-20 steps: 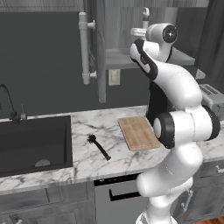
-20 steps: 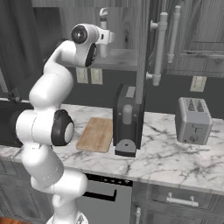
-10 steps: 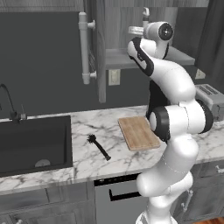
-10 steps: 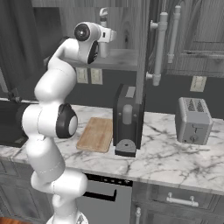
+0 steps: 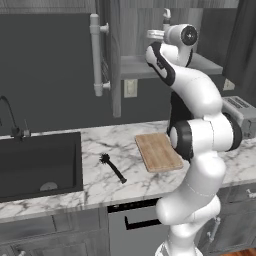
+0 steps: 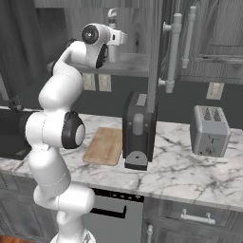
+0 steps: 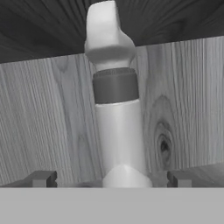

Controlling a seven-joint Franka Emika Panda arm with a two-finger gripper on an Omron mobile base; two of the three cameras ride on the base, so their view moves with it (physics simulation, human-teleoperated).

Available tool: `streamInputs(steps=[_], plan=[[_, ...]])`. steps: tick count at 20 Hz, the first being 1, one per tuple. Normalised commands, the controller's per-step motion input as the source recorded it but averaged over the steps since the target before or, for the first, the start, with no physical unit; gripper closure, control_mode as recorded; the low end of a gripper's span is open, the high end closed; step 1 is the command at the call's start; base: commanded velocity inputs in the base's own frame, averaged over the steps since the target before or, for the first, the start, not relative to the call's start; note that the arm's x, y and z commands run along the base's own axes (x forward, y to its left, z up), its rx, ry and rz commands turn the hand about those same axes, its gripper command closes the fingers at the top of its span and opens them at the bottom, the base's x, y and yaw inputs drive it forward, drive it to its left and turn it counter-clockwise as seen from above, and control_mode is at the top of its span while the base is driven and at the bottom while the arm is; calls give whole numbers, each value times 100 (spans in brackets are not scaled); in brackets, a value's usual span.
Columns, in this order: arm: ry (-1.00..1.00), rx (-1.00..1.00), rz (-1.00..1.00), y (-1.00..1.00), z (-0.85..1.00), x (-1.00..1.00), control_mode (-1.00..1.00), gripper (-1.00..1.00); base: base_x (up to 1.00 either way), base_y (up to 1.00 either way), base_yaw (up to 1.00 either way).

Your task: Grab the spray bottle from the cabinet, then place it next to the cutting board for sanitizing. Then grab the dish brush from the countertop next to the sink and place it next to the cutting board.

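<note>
A dark grey wall (image 5: 45, 75) carries pale outlets (image 6: 214, 90). A black coffee machine (image 6: 137, 130) and a silver toaster (image 6: 209, 131) stand apart above grey wood-grain lower drawers (image 6: 194, 216).

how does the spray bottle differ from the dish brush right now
The spray bottle is pale grey-white and stands upright on the cabinet shelf; the dish brush is all black and lies flat on the countertop. The bottle sits between the open tool's fingertips; the brush lies apart from the arm, between the sink and the cutting board. Both are slim, and neither is beside the board yet.
</note>
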Motion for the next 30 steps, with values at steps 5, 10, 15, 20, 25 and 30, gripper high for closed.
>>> streamInputs(steps=[5, 10, 15, 20, 25, 30], plan=[[0, 0, 0, -6, -2, 8, -100, -100, 0, 0, 0], [0, 0, 0, 0, -7, 9, -100, -100, 0, 0, 0], [0, 0, 0, 0, -11, 5, -100, -100, 0, 0, 0], [0, 0, 0, 0, -14, 0, -100, 100, 0, 0, 0], [0, 0, 0, 0, -16, 0, -100, 100, 0, 0, 0], [0, 0, 0, -1, -13, 0, -100, 100, 0, 0, 0]])
